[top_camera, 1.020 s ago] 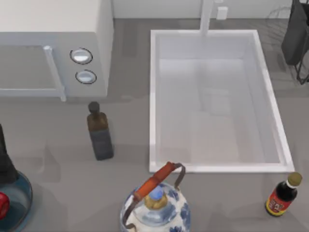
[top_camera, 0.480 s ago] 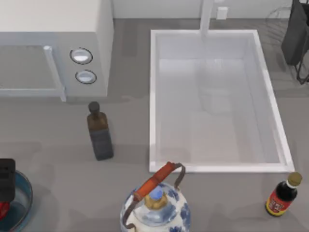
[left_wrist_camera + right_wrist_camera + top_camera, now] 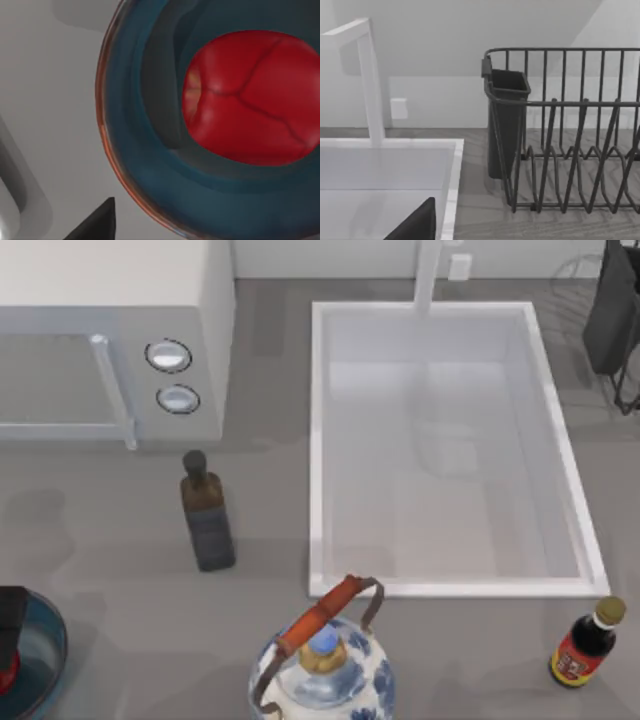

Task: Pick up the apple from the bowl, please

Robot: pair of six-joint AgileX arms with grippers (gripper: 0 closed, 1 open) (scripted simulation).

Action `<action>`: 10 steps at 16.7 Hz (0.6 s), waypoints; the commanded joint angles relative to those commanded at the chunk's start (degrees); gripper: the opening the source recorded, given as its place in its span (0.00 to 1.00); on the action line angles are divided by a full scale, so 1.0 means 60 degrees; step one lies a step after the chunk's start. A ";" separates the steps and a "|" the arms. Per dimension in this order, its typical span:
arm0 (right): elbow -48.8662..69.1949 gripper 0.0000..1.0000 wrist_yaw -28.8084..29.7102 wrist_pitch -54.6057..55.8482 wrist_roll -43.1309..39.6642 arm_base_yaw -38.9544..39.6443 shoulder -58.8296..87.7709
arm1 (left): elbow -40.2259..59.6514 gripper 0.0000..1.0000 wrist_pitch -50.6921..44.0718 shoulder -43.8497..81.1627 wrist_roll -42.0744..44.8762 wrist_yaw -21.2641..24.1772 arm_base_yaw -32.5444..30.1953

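The blue glass bowl (image 3: 45,645) sits at the table's front left corner, cut off by the top view's edge. The red apple (image 3: 250,97) lies inside the bowl (image 3: 120,165), and a red sliver of the apple (image 3: 5,675) shows under my arm. My left gripper (image 3: 10,618) hangs directly above the apple and is open. One dark fingertip (image 3: 97,225) shows just outside the bowl's rim without touching the fruit. My right arm is parked facing the back right, and its dark fingertip (image 3: 417,225) points toward the sink.
A dark bottle (image 3: 207,515) stands left of the white sink (image 3: 318,440). A blue-and-white teapot (image 3: 322,665) is at the front centre, with a red-labelled sauce bottle (image 3: 585,645) at the front right. Microwave (image 3: 110,340) at the back left, wire dish rack (image 3: 565,135) at the back right.
My left gripper has come down over the bowl and shifted slightly left. It now covers most of the apple in the top view. The right arm has not moved.
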 joint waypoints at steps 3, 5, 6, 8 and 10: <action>0.0000 1.00 0.0000 0.0000 0.0000 0.0000 0.0000 | 0.0212 1.00 -0.0283 0.0278 0.0032 0.0000 0.0028; 0.0000 1.00 0.0000 0.0000 0.0000 0.0000 0.0000 | 0.0212 1.00 -0.0283 0.0278 0.0032 0.0000 0.0028; 0.0000 1.00 0.0000 0.0000 0.0000 0.0000 0.0000 | 0.0178 1.00 -0.0257 0.0243 0.0023 0.0000 -0.0014; 0.0000 1.00 0.0000 0.0000 0.0000 0.0000 0.0000 | 0.0067 1.00 -0.0109 0.0307 0.0026 0.0000 -0.0012; 0.0000 1.00 0.0000 0.0000 0.0000 0.0000 0.0000 | -0.0280 1.00 0.0432 0.0547 0.0036 -0.0001 -0.0001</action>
